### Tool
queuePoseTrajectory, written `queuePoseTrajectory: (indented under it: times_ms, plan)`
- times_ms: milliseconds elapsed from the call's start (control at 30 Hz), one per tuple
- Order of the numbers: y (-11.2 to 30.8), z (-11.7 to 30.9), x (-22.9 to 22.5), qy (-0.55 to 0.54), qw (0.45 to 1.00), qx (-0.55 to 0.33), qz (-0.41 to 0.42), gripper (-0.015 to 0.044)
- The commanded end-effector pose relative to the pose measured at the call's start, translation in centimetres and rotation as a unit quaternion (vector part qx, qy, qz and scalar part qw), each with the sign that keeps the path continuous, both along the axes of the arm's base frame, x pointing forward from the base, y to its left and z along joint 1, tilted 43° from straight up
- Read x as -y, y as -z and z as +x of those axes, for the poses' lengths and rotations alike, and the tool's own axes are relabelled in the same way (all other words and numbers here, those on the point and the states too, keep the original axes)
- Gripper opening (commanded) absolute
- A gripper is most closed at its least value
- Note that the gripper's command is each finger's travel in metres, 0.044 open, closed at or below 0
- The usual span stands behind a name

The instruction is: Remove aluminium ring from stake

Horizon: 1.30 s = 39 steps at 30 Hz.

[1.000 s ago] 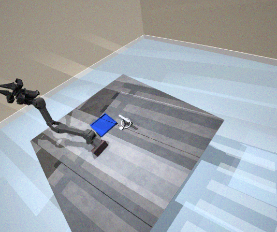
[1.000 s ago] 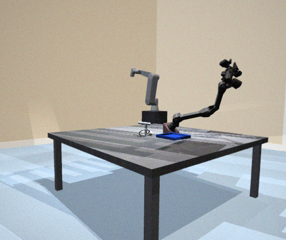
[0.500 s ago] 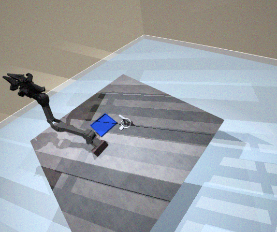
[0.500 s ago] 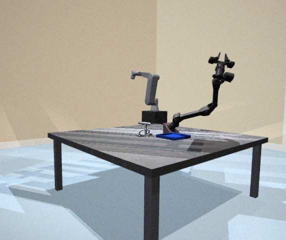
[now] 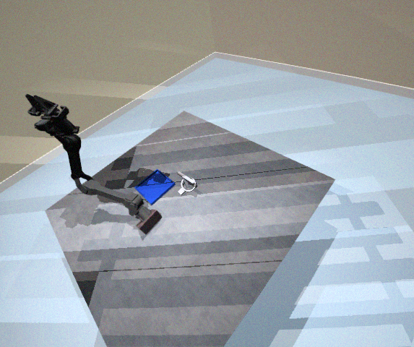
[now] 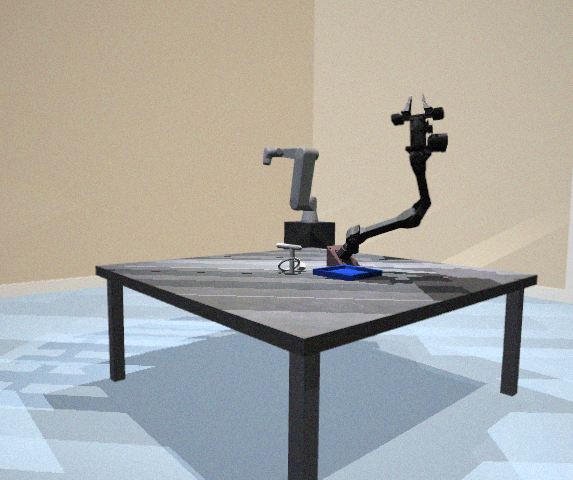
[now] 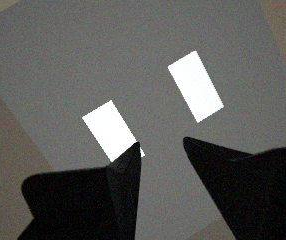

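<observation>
1. While the arm [image 5: 74,158] [image 6: 420,180] rises beside the blue tray [image 5: 158,190] [image 6: 348,272], its gripper [image 5: 31,95] [image 6: 416,96] [image 7: 161,144] hangs high above the table [image 5: 199,291] [image 6: 198,289], well apart from the stake, with the fingers pointing upward.
2. The jaws stand partway open, at a middling width, with nothing between them.
3. The aluminium ring [image 5: 183,189] [image 6: 279,265] is around the stake's post, low down and under the cross-bar [image 5: 186,178] [image 6: 289,246]. In the exterior view it looks tilted rather than flat; whether it touches the post, I cannot tell.
4. Its small pale tab [image 5: 180,191] [image 6: 302,266] sticks out from the ring's edge on the side toward the arm's base [image 5: 150,223] [image 6: 334,254].
5. The steel stake [image 6: 292,256] stands upright near the tray, and the ring is outside that tray.
6. The wrist view looks past the two dark fingertips to two bright white rectangles [image 7: 113,131] on a grey surface.
7. Behind the table, a second, grey arm [image 6: 303,178] stands on a dark block [image 6: 296,235].
</observation>
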<state>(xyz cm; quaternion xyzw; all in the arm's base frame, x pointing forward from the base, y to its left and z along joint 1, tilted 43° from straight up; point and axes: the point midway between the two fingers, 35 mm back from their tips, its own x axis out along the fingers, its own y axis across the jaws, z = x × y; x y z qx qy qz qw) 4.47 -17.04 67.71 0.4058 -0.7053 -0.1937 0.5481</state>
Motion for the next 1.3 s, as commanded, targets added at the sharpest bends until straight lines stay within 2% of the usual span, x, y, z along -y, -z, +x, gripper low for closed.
queuePoseTrajectory:
  times_ms: [0,300,600,1267]
  plan:
    - [1.5,3.1,2.0,0.002,0.997,-0.073,0.019,0.0200]
    - [5.4,8.7,5.3,-0.002,0.974,-0.222,0.047,0.0200]
    - [10.4,13.4,8.1,-0.003,0.928,-0.366,0.064,0.0200]
    - [25.2,22.7,11.2,-0.085,0.758,-0.644,0.063,0.0200]
